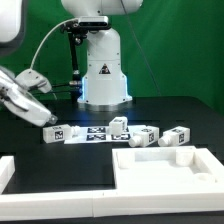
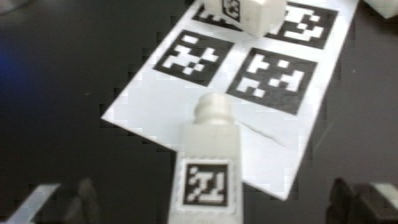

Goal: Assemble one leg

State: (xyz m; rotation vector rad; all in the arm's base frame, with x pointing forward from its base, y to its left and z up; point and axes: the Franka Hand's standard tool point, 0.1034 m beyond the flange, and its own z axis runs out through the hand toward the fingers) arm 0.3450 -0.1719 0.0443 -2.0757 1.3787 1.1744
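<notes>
Jaws apart, astride leg [image 2: 205,160] at marker board [image 2: 249,75] edge, no contact yet. Risk: off-centre close twists leg; descent too low snags marker board corner, poss. slip.

Blurred fingers [image 2: 63,203] cropped at frame edge, leg [image 2: 206,165] cut off likewise

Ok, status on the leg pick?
The gripper open, jaws either side of the leg, no contact. It lies flat, tip on the marker board edge. No obstruction seen between them.
</notes>
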